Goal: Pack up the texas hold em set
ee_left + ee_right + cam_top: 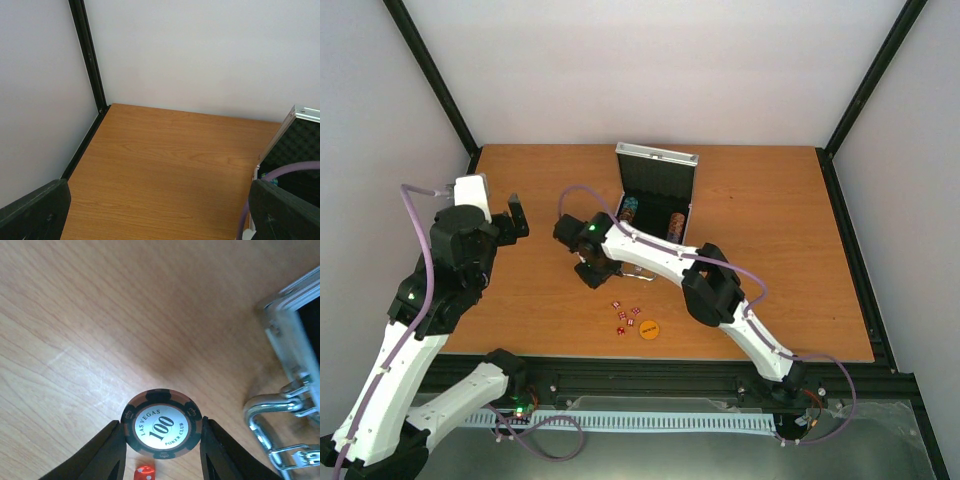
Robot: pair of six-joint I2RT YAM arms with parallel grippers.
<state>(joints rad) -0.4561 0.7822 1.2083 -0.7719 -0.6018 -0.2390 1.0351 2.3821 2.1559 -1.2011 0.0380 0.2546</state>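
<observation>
The small silver case point(657, 158) stands open at the table's back middle, with stacks of striped poker chips point(628, 210) in its black lining. My right gripper point(591, 268) is just left of the case front and is shut on a black-and-brown "100" poker chip point(162, 424), held flat above the wood. Several tiny red dice point(625, 315) and the orange disc point(649, 328) lie near the front edge; one die point(145, 473) shows under the chip. My left gripper point(516, 215) is open and empty, left of the case. The card deck is out of view.
The case's corner point(290, 315) and metal handle point(262, 426) lie right of my right gripper. In the left wrist view the case lid point(295, 145) and a purple cable point(290, 169) are at the right. Black frame posts point(90, 60) and white walls bound the table.
</observation>
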